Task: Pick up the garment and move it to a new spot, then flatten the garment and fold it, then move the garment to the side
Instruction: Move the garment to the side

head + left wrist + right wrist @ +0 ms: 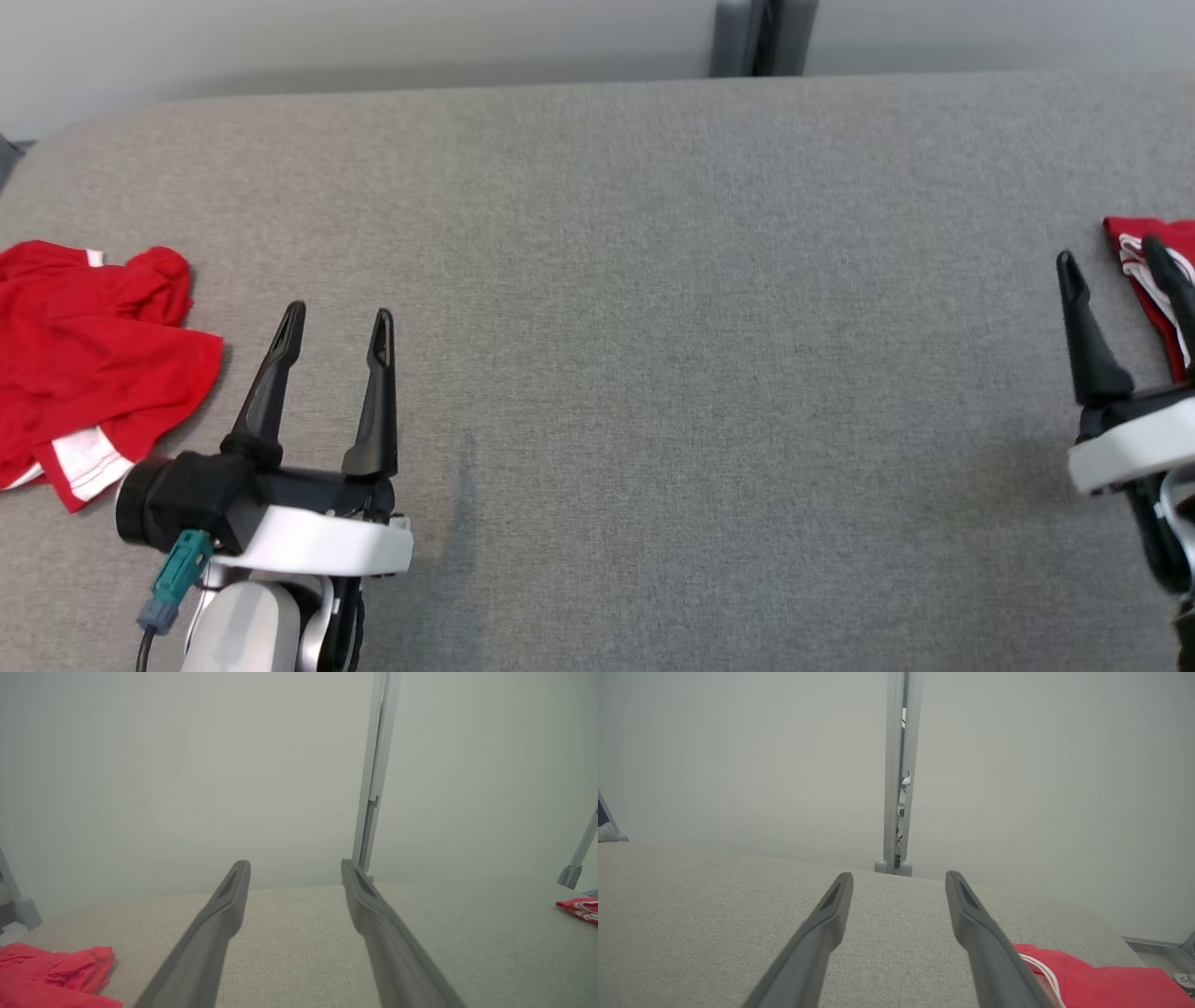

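Nearest the robot, the left end effector (339, 313) hovers low over the grey fabric-covered surface (653, 327), its two long dark fingers spread wide with nothing between them. The left wrist view shows the same gap, bare cloth under the left end effector (294, 865). At the right edge the right end effector (1109, 250) also stands with its fingers apart and empty, which the right wrist view confirms (899, 876).

Just beside the left end effector, on its outer side, lies the crumpled red garment (93, 345) of soft cloth with white trim, bunched in loose folds at the surface's left edge; its near corner shows low in the left wrist view (56, 975). This heap looks like the one to pick up. To do that well, the left arm should swing outward, come down over a raised ridge of cloth, not a flat patch, and close deep enough to catch more than one layer.

The folded red garment (1174, 233) with white stripes lies just beyond the right fingertips, well below the outer finger (1101, 984).

Farther off the surface runs bare to the pale wall (373, 37) and a grey metal post (761, 37).
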Tool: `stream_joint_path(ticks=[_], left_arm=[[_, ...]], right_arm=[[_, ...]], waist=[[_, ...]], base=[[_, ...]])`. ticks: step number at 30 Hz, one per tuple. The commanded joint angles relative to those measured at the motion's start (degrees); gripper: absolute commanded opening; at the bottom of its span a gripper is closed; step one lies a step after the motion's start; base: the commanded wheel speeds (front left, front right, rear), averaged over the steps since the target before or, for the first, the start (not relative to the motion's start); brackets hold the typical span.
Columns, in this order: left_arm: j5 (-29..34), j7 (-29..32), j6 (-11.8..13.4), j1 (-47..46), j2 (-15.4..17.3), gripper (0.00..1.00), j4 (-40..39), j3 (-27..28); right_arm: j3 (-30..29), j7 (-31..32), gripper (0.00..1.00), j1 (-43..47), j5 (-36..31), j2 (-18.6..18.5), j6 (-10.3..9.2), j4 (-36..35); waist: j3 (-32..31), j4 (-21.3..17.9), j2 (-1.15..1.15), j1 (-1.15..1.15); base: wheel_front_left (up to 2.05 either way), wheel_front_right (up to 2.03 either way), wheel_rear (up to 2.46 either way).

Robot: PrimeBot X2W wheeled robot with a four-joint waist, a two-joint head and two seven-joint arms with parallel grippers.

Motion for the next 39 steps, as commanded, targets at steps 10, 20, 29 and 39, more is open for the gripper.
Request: stream_joint_path(ticks=[10,20,29,39], left_arm=[[-4.5,0.1,1.9,6.3,0.2,1.00,1.0,-0.7],[-6.2,0.1,3.2,8.2,0.2,1.00,1.8,-1.7],[-6.1,0.1,3.3,7.8,0.2,1.00,2.1,-2.4],[-6.9,0.1,3.4,7.0,0.2,1.00,1.9,-2.7]], right_arm=[[-2.9,-2.5,1.00,9.7,-4.0,8.5,-0.03,-3.0],[-3.1,-3.1,1.00,12.9,-6.5,11.5,-0.03,-3.6],[-3.3,-3.2,1.00,12.8,-6.5,12.6,-0.03,-2.6],[-4.3,-3.3,1.00,12.2,-7.1,13.2,-0.03,-2.6]], waist=[[-5.6,1.9,0.00,0.00],[-6.1,2.7,0.00,0.00],[-5.7,2.7,0.00,0.00],[-5.1,2.2,0.00,0.00]], base=[[0.00,0.00,0.00],[0.00,0.00,0.00],[0.00,0.00,0.00],[0.00,0.00,0.00]])
